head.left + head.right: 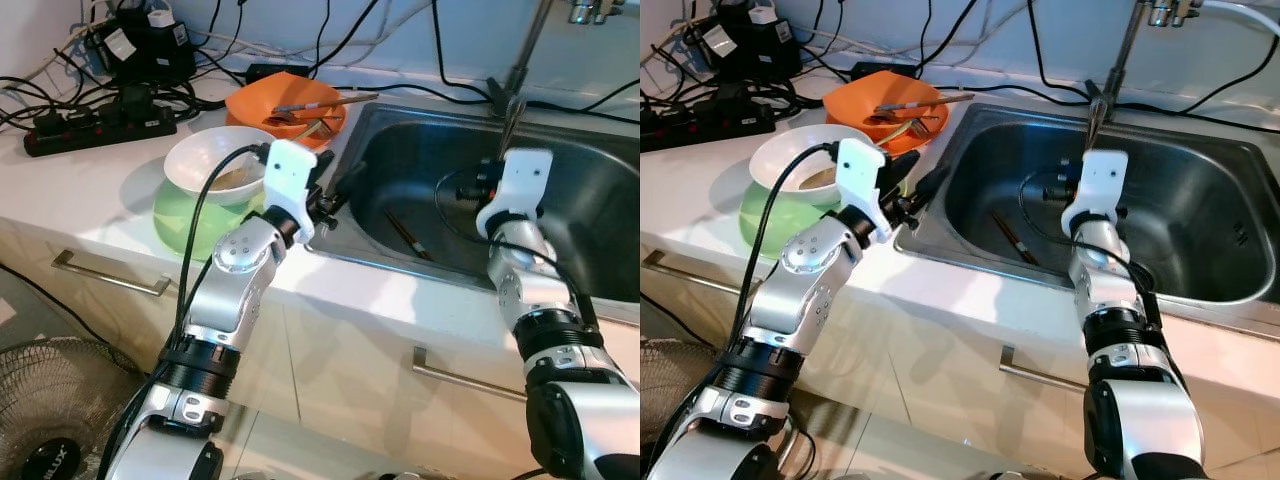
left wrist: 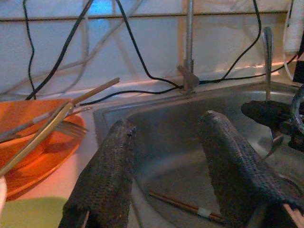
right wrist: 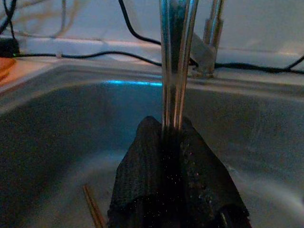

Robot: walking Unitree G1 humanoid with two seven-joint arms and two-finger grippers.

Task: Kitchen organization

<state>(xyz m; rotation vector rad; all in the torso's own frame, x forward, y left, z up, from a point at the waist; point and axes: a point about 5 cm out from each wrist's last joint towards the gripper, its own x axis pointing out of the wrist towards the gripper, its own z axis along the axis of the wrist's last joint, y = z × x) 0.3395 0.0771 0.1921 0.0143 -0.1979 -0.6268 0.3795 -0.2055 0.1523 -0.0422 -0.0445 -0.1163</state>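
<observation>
White counter (image 1: 90,190) runs along a tiled wall, with a steel sink (image 1: 600,215) set into it on the robot's right and drawers with metal handles below.

Right hand (image 3: 173,137) is raised over the middle of the sink, fingers pinched together on the handle of one metal utensil (image 3: 173,57). The utensil stands upright from the fingertips, its top end near the tap (image 1: 525,50) at the back of the sink; which kind of utensil it is cannot be told.

Left hand (image 2: 166,142) is at the sink's left rim, just beside the bowls, fingers (image 2: 107,175) spread moderately apart and holding nothing. Its fingertips point forward toward the back wall.

One pair of chopsticks (image 1: 408,235) lies on the sink floor, between the two hands and below both, touching neither.

Bowls counted on the counter: two. One white bowl (image 1: 205,160) sits on one green plate (image 1: 180,225), just left of the left wrist. One orange bowl (image 1: 255,105) stands behind them, near the sink's back left corner, and holds several utensils, among them a fork (image 2: 69,127) and long sticks that reach over its rim toward the sink.

One black power strip (image 1: 100,125) and a tangle of black cables (image 1: 130,40) occupy the back left of the counter. One floor fan (image 1: 60,420) stands at lower left.
</observation>
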